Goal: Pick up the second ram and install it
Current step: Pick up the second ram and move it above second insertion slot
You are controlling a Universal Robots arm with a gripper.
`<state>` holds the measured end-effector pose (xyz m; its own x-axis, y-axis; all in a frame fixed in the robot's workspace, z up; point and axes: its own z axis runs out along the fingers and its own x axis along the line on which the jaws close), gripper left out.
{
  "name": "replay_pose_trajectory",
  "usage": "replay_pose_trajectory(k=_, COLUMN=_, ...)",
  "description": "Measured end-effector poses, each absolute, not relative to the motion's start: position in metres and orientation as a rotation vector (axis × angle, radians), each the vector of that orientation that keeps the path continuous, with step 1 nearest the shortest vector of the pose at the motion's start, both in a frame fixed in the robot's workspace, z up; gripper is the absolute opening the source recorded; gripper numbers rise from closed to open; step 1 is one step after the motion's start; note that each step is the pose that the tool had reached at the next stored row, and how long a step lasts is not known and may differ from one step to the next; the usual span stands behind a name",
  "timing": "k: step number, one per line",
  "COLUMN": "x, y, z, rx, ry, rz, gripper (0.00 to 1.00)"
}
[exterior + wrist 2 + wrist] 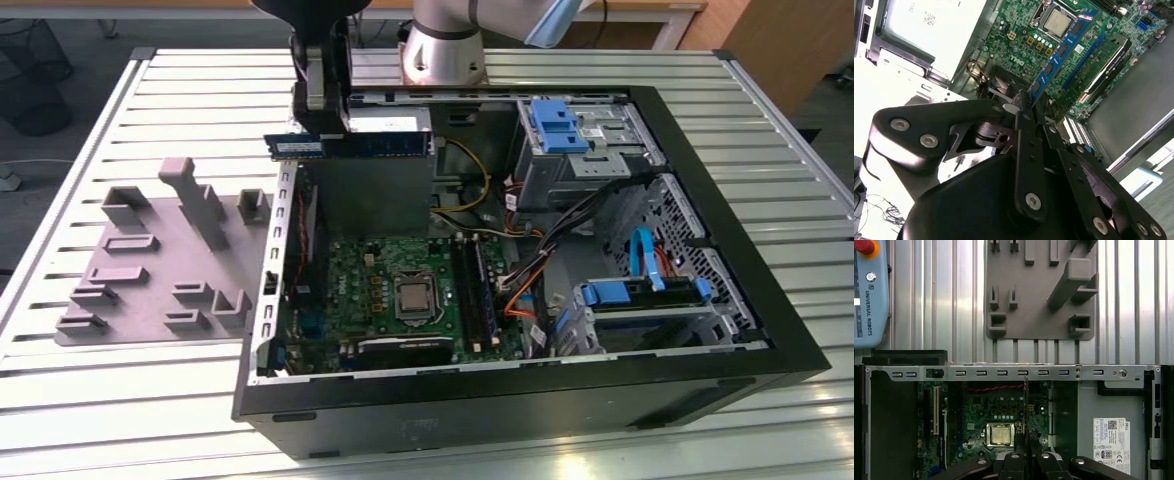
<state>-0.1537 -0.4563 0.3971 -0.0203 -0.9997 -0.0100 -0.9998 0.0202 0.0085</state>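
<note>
Black computer case (534, 405) lies open beneath a carried stick.
Exterior view: gripper (323, 135) fingers pinch the second ram (387, 145) above it; a tilted descent could miss the memory slots (470, 280) or snag cables (534, 270). Inside sit motherboard (387, 270) and drive cages (587, 150). Second wrist view: ram juts over the board. First wrist view: ram edge-on, grey fixture (1039, 315) beyond the case.

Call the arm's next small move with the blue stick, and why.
Probably shift the second ram over the black memory slots before any lowering: the gripper grips it high above the open case, toward the exterior view's left of those slots.
</note>
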Motion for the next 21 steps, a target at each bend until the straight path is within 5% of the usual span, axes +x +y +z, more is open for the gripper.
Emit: replay_pose_trajectory(k=21, x=-0.139, y=-0.456, z=0.397, rx=-2.198, ry=2.243, rz=0.020, gripper=0.14)
